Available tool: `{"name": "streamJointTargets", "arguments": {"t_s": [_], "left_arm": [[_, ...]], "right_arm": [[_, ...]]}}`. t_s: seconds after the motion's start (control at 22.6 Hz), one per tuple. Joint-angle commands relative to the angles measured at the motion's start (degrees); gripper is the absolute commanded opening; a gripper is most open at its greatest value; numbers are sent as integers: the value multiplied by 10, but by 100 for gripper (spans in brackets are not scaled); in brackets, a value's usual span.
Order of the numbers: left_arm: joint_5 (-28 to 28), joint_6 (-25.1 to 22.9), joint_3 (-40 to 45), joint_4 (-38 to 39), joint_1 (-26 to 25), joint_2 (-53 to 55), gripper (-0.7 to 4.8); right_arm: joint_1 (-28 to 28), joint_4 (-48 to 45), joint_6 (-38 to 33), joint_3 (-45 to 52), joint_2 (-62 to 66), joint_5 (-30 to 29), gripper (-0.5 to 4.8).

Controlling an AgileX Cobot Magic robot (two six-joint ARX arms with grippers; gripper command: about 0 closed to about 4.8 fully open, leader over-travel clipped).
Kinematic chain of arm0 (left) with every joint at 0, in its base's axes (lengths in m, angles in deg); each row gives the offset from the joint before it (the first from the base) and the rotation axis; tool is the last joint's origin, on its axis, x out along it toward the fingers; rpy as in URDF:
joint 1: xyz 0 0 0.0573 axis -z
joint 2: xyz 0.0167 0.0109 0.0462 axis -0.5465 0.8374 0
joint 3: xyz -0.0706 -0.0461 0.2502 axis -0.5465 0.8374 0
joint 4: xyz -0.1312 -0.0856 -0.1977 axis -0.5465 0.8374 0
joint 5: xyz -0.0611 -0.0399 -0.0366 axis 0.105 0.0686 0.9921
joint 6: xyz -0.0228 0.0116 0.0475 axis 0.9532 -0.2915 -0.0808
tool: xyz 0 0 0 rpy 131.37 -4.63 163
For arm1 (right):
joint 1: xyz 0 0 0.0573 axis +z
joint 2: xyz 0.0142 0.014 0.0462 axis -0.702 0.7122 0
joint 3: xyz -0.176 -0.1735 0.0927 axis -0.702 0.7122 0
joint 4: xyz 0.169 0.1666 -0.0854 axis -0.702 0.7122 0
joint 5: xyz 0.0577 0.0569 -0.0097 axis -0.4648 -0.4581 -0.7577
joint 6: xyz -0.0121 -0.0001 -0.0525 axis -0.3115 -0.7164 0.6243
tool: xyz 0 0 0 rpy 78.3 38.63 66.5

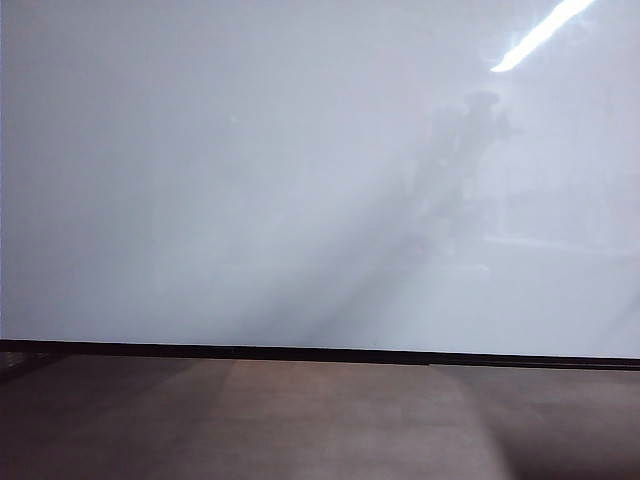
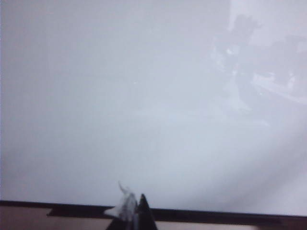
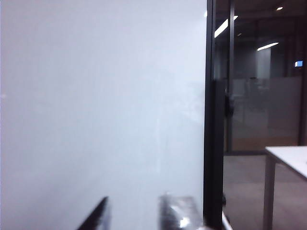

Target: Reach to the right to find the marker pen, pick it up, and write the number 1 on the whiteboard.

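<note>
Still showing no 1 on whiteboard point(image 1: 250, 180); no pen showing; left gripper point(image 2: 132, 211) seeming pinched on white scrap point(image 2: 123, 203); right gripper point(image 3: 136, 215) standing part open, holding nothing.

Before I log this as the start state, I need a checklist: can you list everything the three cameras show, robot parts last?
whiteboard: one, glossy white with a thin black lower edge, fills most of all three views; no written stroke visible.
light streak: one, bright white, reflected at the board's upper right in the exterior view.
floor: brown-grey, below the board.
black post: one, at the board's side edge in the right wrist view.
table: one, white, in the room past the board's edge.
marker pen: none visible.
left gripper: dark tips near the board's lower edge, a crumpled white wad beside them; opening unclear.
right gripper: two fingers apart, nothing between them.
</note>
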Motion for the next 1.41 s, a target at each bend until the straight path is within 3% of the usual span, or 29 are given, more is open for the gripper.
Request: {"name": "streamJointTargets", "arguments": {"t_s": [0.04, 0.13, 0.27, 0.35, 0.53, 0.57, 0.66, 0.75, 0.84, 0.93, 0.97, 1.1, 1.28, 1.41], "left_arm": [[1, 2, -99, -9, 1, 82, -5], [7, 2, -166, -9, 5, 147, -5], [5, -14, -243, -9, 47, 220, -5], [-19, -60, -292, -4, 107, 260, -5], [-137, -91, -382, 77, 276, 348, -5], [-178, -122, -414, 119, 336, 386, -5], [-206, -171, -460, 145, 431, 458, -5], [-204, -177, -499, 138, 496, 530, -5], [-181, -196, -537, 143, 516, 592, -5], [-93, -206, -561, 138, 514, 646, -5], [-75, -204, -563, 135, 513, 659, -5], [-3, -203, -564, 116, 471, 724, -5], [30, -205, -563, 95, 455, 796, -5], [55, -205, -563, 75, 450, 831, -5]], "right_arm": [[0, -45, 0, -64, 94, 2, 311], [0, -45, 3, -117, 170, -5, 453], [-5, -62, 32, -159, 224, -8, 456], [-38, -87, 31, -167, 241, -19, 455], [-165, -76, 20, -167, 300, -146, 443], [-180, -84, 16, -165, 319, -134, 431], [-190, -107, 52, -165, 365, -148, 431], [-199, -143, 47, -166, 421, -155, 431], [-200, -179, 10, -166, 475, -159, 432], [-210, -195, -14, -166, 516, -159, 474], [-214, -193, -14, -166, 526, -166, 477], [-215, -226, -12, -166, 593, -150, 479], [-224, -288, 22, -166, 681, -142, 479], [-233, -413, 41, -166, 786, -162, 479]]}}
